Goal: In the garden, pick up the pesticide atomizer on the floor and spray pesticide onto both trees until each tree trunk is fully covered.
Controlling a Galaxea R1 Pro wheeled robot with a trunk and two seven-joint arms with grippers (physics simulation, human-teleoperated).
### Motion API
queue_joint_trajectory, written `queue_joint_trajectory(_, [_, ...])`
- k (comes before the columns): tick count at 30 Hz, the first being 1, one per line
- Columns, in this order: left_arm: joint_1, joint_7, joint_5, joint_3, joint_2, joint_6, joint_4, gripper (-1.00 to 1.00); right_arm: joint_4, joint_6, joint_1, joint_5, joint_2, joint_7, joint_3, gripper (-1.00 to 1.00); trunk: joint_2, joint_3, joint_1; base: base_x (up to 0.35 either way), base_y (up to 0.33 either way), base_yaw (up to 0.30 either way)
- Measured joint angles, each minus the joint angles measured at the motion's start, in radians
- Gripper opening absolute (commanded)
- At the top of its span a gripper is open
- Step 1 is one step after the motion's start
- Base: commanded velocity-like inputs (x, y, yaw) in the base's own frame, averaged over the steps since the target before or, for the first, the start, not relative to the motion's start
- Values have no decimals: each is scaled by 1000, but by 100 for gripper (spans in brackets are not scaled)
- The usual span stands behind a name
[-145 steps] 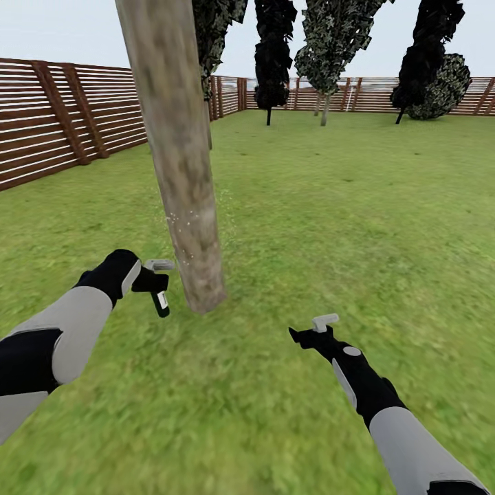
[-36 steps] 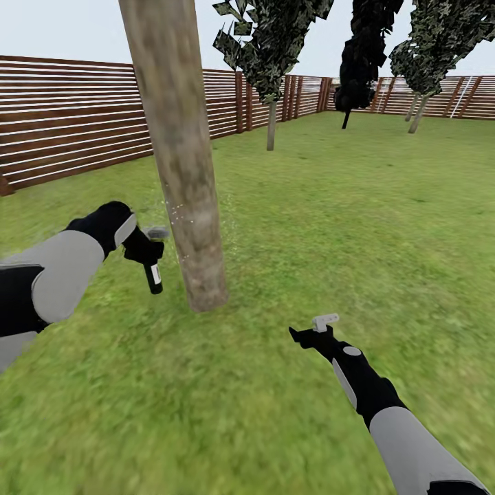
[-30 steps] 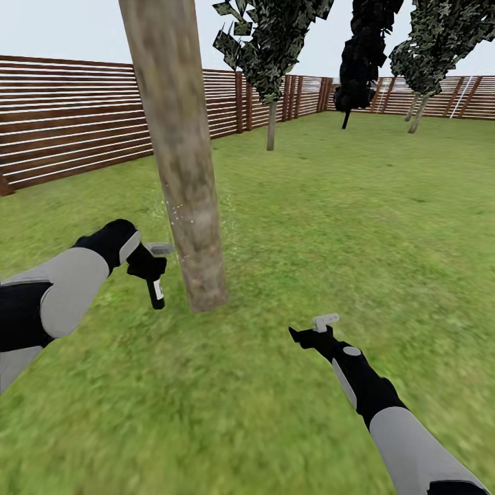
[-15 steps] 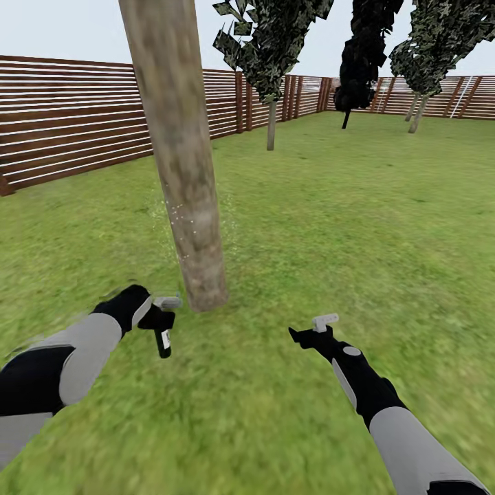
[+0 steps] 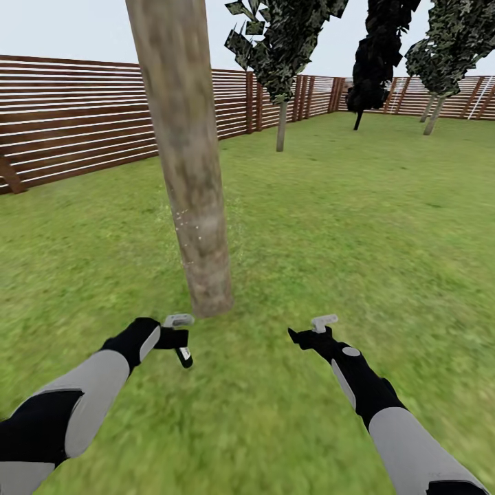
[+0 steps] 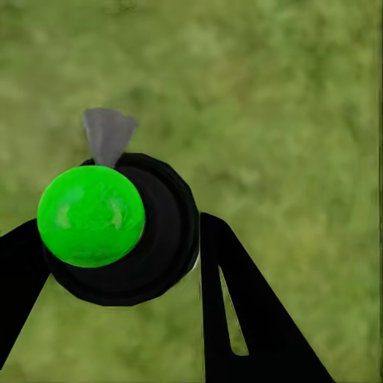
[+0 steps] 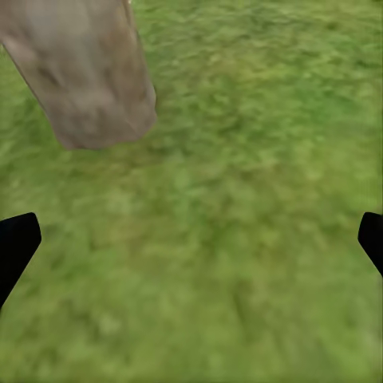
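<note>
A thick, mottled beige-grey tree trunk [image 5: 196, 172] rises from the lawn just ahead, with pale specks on its bark at mid height. In front of its base and slightly left, my left gripper [image 5: 177, 337] is shut on the small black pesticide atomizer [image 5: 184, 355], which hangs just above the grass. The left wrist view looks down on the atomizer [image 6: 163, 239] and its bright green round top [image 6: 90, 215], held between the black fingers [image 6: 231, 311]. My right gripper [image 5: 313, 331] stands open and empty over the grass to the trunk's right. The right wrist view has the trunk base [image 7: 88, 72] ahead of the spread fingertips [image 7: 16, 243].
A brown slatted fence [image 5: 69, 124] runs along the left and far side of the lawn. Further trees stand at the back: a leafy one [image 5: 282, 103], a black conifer [image 5: 375, 62] and another leafy one [image 5: 440, 69]. Open grass [image 5: 357, 220] spreads to the right.
My left arm has moved a little lower with the atomizer near the trunk's base. The view has shifted slightly. The right arm has not moved.
</note>
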Motion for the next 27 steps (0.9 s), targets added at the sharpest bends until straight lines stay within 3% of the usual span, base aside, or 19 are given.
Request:
queue_joint_trajectory(6, [6, -1, 14, 1, -34, -3, -12, -100, 0, 0, 0, 0, 3, 0, 2, 100, 0, 0, 0, 128, -181, 233])
queue_joint_trajectory(13, [6, 0, 13, 1, -37, -3, -10, -100, 0, 0, 0, 0, 3, 0, 1, 100, 0, 0, 0, 73, -271, 130])
queue_joint_trajectory(23, [6, 0, 14, 1, -37, -3, -7, -100, 0, -1, 0, 0, 3, 0, 1, 100, 0, 0, -1, 286, -169, 13])
queue_joint_trajectory(27, [6, -2, 15, 1, -57, -3, -7, -100, 0, -1, 0, 0, 3, 0, 2, 100, 0, 0, 0, 259, -208, 229])
